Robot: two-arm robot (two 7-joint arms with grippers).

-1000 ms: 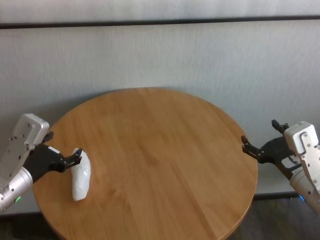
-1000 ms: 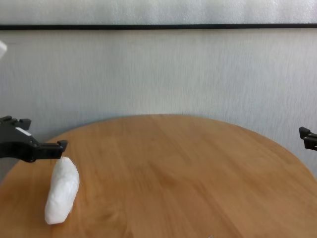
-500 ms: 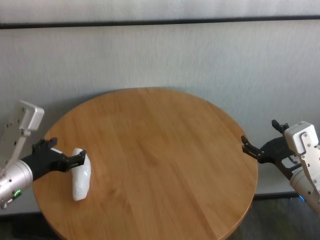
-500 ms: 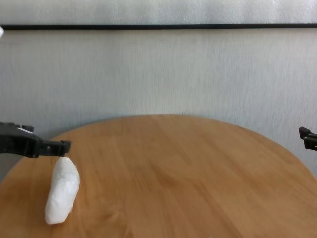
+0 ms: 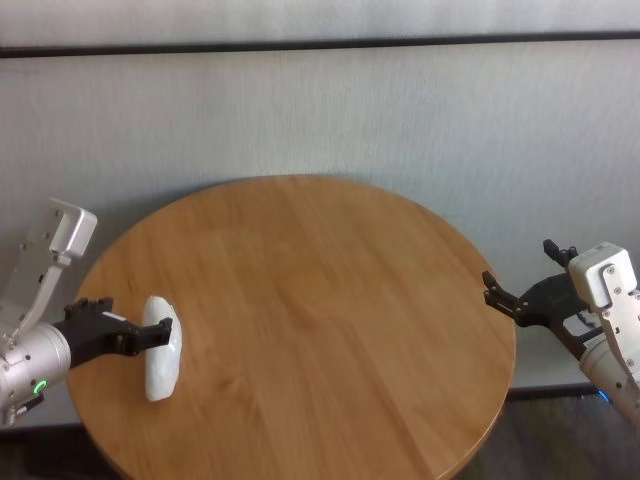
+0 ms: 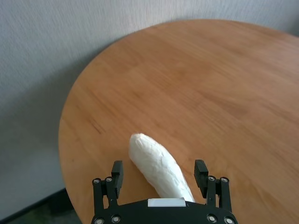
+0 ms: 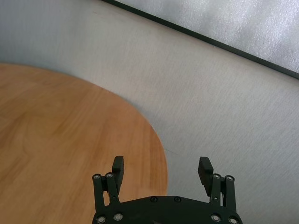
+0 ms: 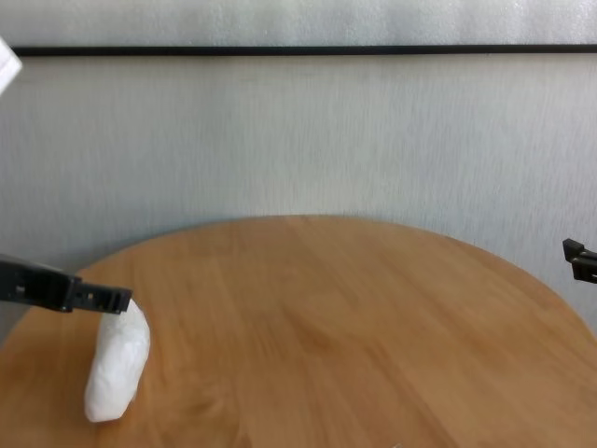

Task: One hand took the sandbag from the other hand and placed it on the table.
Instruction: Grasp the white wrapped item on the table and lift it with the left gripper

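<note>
resting on table (image 5: pixel 320 300), sandbag (image 5: pixel 161 347)

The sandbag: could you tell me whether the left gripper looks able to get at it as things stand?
Probably yes: the left gripper is open with its fingers above the sandbag on the table, nothing between.

A: Item: setting. Type?
B: Bare test room / lab corner, prob. not a home. Evidence: one round wood-grain tabletop (image 5: pixel 320 300) set against a plain pale textured wall (image 5: pixel 330 110) w/ a dark horiz. strip (image 5: pixel 320 45) near the top.
A: Flooring?
B: Dark floor (image 5: pixel 560 440) beyond the tabletop's edge. Furnishing: tabletop only.
</note>
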